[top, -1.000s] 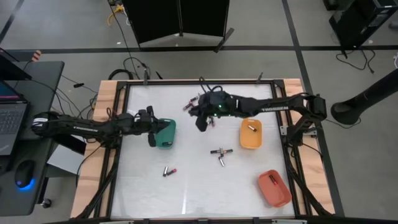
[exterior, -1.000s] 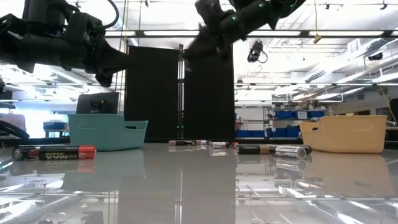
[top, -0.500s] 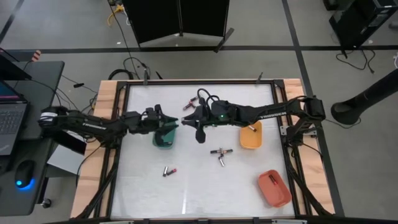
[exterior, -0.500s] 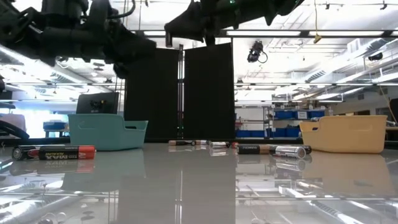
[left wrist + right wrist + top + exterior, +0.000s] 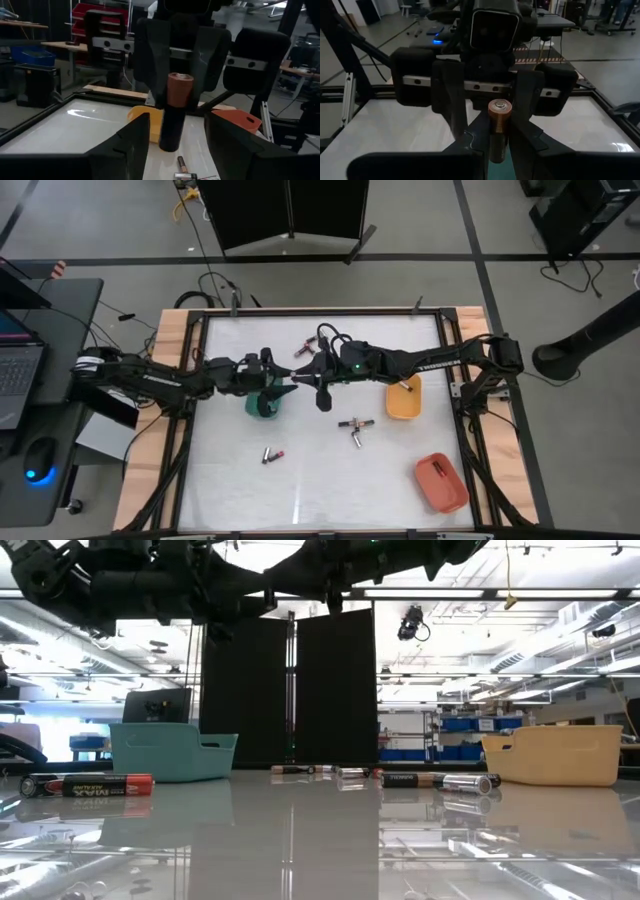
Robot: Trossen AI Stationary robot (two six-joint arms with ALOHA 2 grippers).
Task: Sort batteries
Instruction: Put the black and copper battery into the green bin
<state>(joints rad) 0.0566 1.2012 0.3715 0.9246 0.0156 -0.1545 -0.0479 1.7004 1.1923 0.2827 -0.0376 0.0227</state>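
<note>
My right gripper (image 5: 302,377) is shut on one battery (image 5: 497,125), a dark cell with a copper-coloured end, held in the air beside the green tray (image 5: 262,404). My left gripper (image 5: 283,383) faces it, open. Its fingers (image 5: 134,137) stand on either side of the battery without touching it. The battery also shows in the left wrist view (image 5: 175,112). Other batteries lie on the table: a small group at the middle (image 5: 355,426), two nearer the front (image 5: 273,454), and some at the far side (image 5: 305,346). My right gripper pinches the battery's copper-coloured upper end between its two fingers. The fingers come about level from the table's right side. The battery stands upright, copper end up, lifted clear of the table.
An orange tray (image 5: 403,396) with a battery in it stands right of the middle. A red tray (image 5: 441,483) with a battery stands at the front right. In the low view a battery (image 5: 88,783) lies near the camera, in front of the green tray (image 5: 170,752).
My left gripper has gone toward the table's right over the green tray, up to my right gripper. My right gripper has gone a little toward the table's left with the battery and has turned up from a slant to about level, facing the left gripper.
</note>
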